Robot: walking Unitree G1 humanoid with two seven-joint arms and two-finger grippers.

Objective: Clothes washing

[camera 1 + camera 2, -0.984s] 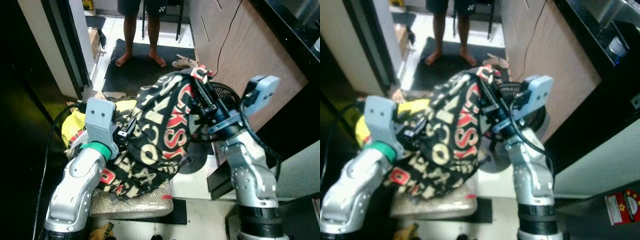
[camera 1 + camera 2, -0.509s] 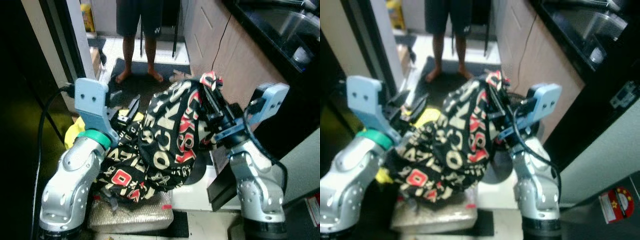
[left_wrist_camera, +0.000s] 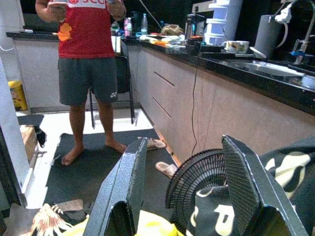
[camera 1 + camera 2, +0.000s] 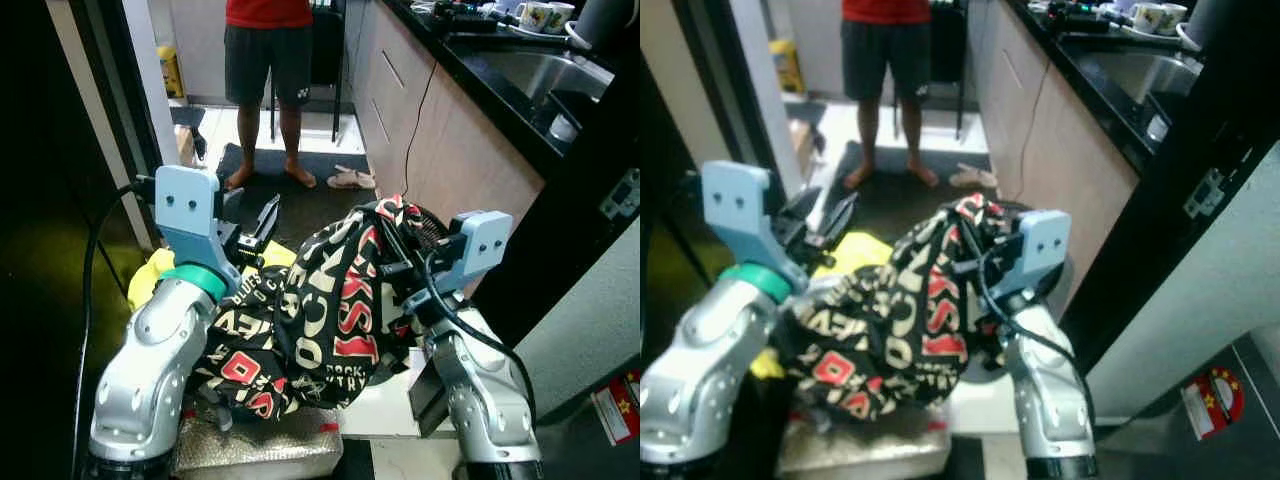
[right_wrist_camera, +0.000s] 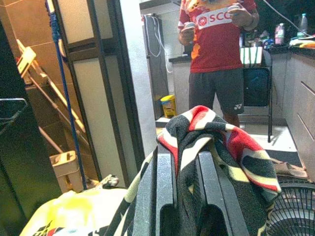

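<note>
Two silver arms reach out in front. The right hand (image 4: 385, 240) has its fingers squeezed tight on a black cloth with red and cream letters (image 4: 320, 310), which hangs over them and droops between both arms. The left hand (image 4: 255, 225) has its fingers spread apart and holds nothing. A yellow cloth (image 4: 155, 280) lies under it. A black fan (image 3: 197, 184) sits behind. Farther off, a person (image 4: 265, 60) stands barefoot on a dark mat (image 4: 300, 195) beside the counter (image 4: 470, 70).

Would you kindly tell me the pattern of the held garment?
Black garment with cream and red lettering, clearest in the left eye view.
</note>
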